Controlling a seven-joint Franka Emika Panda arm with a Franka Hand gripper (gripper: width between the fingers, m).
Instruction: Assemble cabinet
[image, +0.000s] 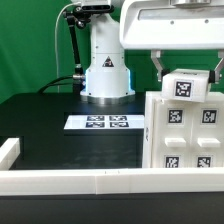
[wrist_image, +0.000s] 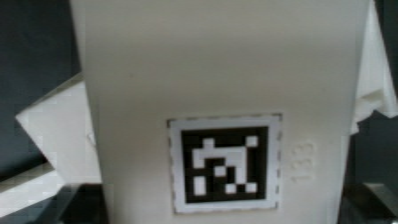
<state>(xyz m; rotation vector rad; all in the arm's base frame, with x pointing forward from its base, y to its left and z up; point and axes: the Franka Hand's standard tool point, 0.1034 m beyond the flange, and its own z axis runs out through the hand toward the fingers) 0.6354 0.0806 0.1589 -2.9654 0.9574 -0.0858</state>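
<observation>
A flat black tabletop (image: 50, 125) is seen beneath a green backdrop (image: 30, 45). A thin flat white marker board (image: 103, 123), printed with several black-and-white square tags, is laid on the tabletop toward its far edge. A long white border rail (image: 70, 182) is set along the near edge, and another rail runs back along the tabletop from the near corner on the exterior view's left.
</observation>
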